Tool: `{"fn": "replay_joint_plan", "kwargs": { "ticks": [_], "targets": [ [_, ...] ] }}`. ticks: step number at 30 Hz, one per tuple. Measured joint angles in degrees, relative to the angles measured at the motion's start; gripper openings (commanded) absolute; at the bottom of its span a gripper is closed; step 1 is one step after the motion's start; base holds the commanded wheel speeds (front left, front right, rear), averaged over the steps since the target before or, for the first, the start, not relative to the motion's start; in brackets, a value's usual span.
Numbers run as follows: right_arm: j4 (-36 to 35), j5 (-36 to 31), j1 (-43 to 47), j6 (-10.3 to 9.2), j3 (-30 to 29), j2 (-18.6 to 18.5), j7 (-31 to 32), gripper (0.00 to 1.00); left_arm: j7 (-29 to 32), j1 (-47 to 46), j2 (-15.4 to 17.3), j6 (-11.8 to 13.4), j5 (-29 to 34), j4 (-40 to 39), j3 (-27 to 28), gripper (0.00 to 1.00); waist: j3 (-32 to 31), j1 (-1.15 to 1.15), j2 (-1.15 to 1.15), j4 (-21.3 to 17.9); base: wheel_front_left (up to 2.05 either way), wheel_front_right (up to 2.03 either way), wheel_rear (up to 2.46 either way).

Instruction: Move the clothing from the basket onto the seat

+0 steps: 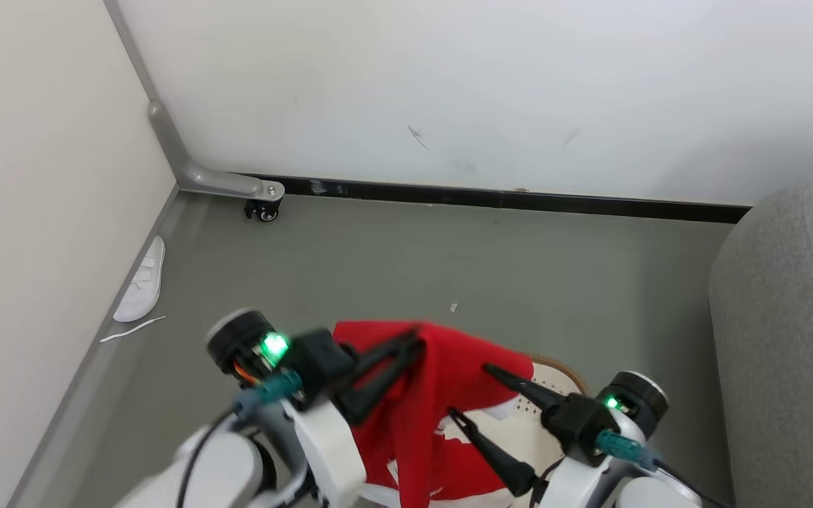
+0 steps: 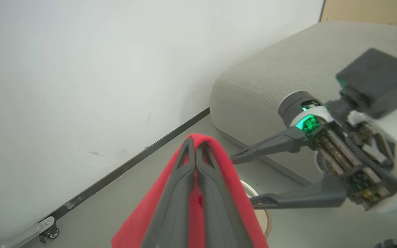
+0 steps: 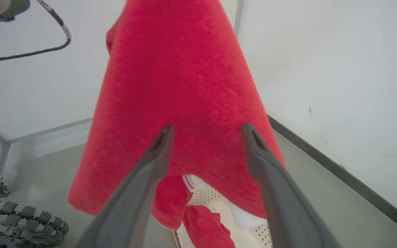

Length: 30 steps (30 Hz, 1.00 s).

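Observation:
A bright red garment (image 1: 442, 381) hangs from my left gripper (image 1: 413, 339), which is shut on its top fold, above the basket (image 1: 555, 370). In the left wrist view the two dark fingers (image 2: 193, 151) pinch the red cloth (image 2: 226, 172). My right gripper (image 1: 473, 391) stands open just right of the hanging cloth, with nothing between its fingers; the right wrist view shows the red garment (image 3: 181, 89) draped ahead of them. A second red piece (image 3: 203, 227) with white trim lies in the cream perforated basket (image 3: 209, 198). The grey seat (image 1: 795, 317) is at the right.
White walls meet in a corner at the back left, with a black baseboard (image 1: 519, 199) along the floor. A metal leg on a caster (image 1: 263, 209) stands near the corner. A white slipper (image 1: 142, 282) lies by the left wall on the grey floor.

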Motion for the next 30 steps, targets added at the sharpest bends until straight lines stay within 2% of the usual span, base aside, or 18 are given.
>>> {"fn": "replay_joint_plan", "kwargs": {
  "ticks": [4, 10, 24, 30],
  "targets": [
    [0.01, 0.08, -2.01, 0.00, 3.43, -1.19, 0.01, 1.00, 0.46, -0.03, 2.55, 0.00, -1.02, -2.83, -4.98, 0.00, -0.44, 0.00, 0.00, -0.09, 0.00, 0.00, 0.00],
    [-0.01, 1.01, -4.50, 0.00, 5.75, -3.41, 0.00, 1.00, 0.96, -0.26, 5.61, 0.00, -3.54, -5.15, -8.16, 0.00, -0.83, 0.00, 0.00, -0.60, 0.00, 0.00, 0.00],
    [0.22, 6.54, -4.74, 0.00, 11.50, -4.76, 0.01, 1.00, -0.16, -2.97, 8.00, 0.00, -7.57, -9.77, -10.17, 0.00, -0.23, 0.00, 0.00, -0.89, 0.00, 0.00, 0.00],
    [0.04, 7.31, -7.85, 0.00, 13.22, -5.23, 0.01, 1.00, -0.66, -3.96, 9.61, 0.00, -8.64, -10.59, -11.74, 0.00, 0.34, 0.00, 0.00, -0.83, 0.00, 0.00, 0.00]
  ]
}}
